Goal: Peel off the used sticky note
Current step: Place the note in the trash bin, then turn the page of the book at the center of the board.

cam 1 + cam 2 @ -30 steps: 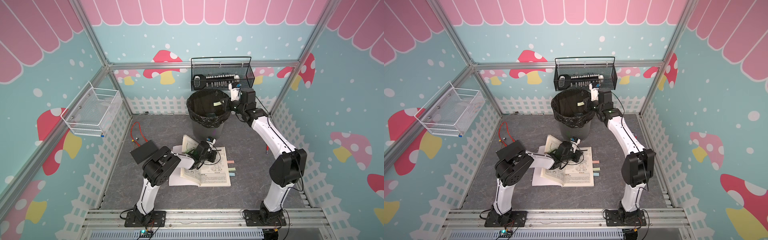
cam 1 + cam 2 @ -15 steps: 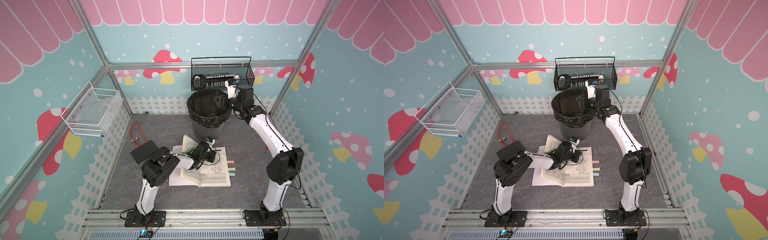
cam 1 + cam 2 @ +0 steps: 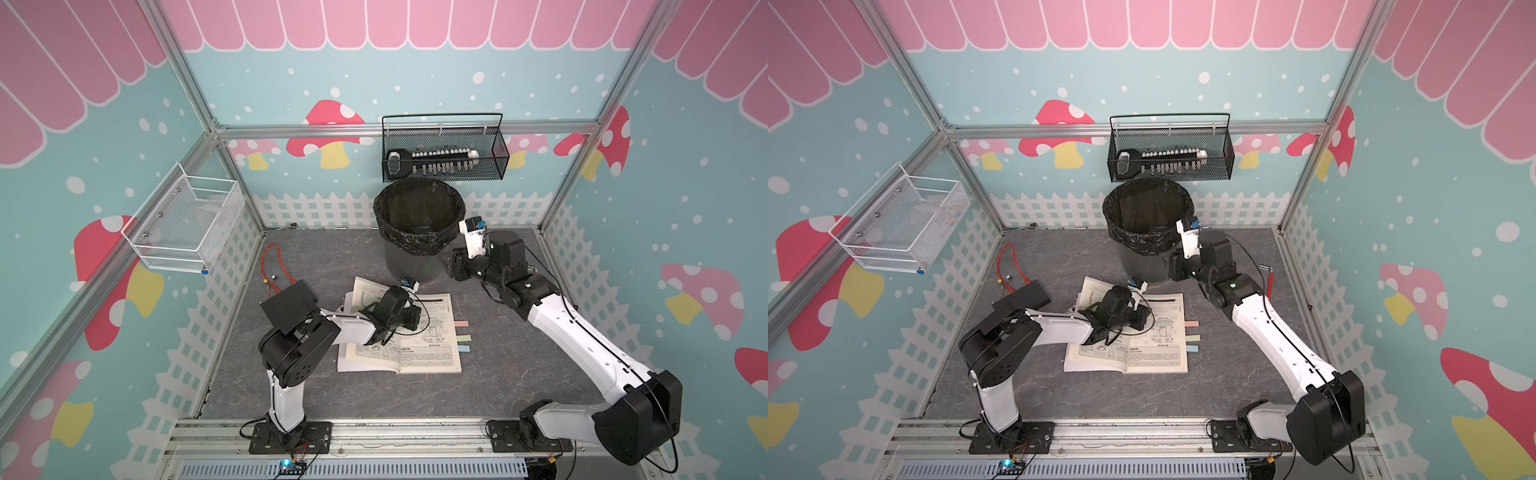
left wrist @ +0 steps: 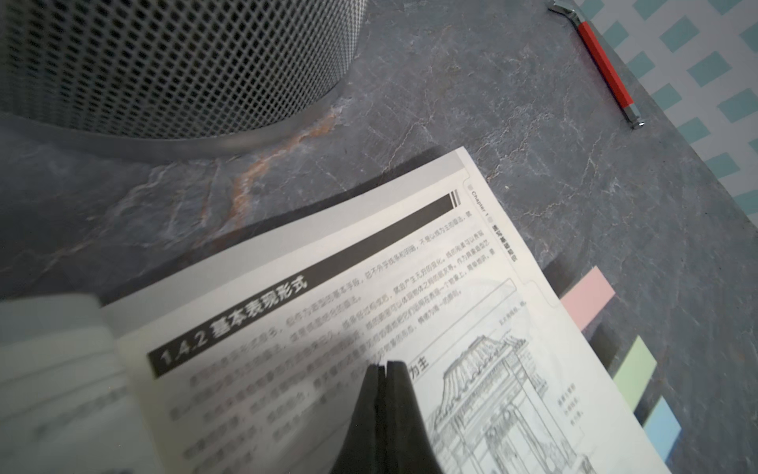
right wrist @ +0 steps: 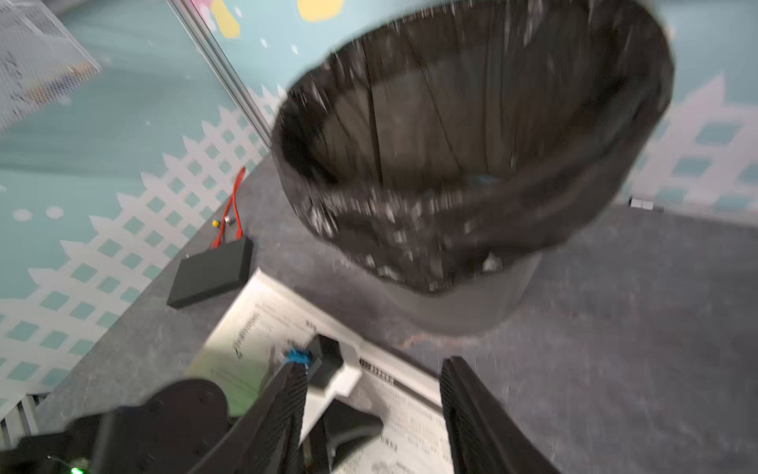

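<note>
We had the left gripper pinched fully shut and empty, its tip pressed on the open page of the book mid-table. We judged it a paperweight, so the page would lie flat while a note got pulled. The right gripper hung beside the bin near the table's back edge, jaws roughly half apart. As far as the blurred wrist view let us tell, nothing was between them. The pink note, green note and blue note stuck out from the book's edge on the right arm's side, close by the left gripper and well apart from the right one.
</note>
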Action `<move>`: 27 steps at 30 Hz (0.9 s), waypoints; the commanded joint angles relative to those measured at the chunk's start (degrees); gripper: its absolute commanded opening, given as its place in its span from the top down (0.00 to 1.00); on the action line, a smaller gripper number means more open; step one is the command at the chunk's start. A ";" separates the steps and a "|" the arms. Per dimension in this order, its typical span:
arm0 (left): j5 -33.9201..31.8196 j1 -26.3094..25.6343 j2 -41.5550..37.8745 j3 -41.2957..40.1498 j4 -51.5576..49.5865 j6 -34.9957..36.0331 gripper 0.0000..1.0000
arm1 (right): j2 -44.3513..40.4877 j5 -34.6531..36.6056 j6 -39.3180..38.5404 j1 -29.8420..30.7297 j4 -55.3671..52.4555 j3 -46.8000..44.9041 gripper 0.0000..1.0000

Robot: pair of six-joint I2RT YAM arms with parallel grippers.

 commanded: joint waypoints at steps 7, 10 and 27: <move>-5.87 0.38 -9.92 -9.39 -2.01 -0.80 1.00 | 0.53 -0.24 6.23 1.94 6.97 -19.62 0.45; -7.26 0.41 -12.42 -12.28 -2.00 -1.57 1.00 | 1.63 1.45 6.37 1.94 7.39 -20.97 0.46; -13.02 0.42 -19.83 -21.19 -3.39 -4.43 1.00 | 6.26 4.66 8.24 1.94 10.33 -26.37 0.50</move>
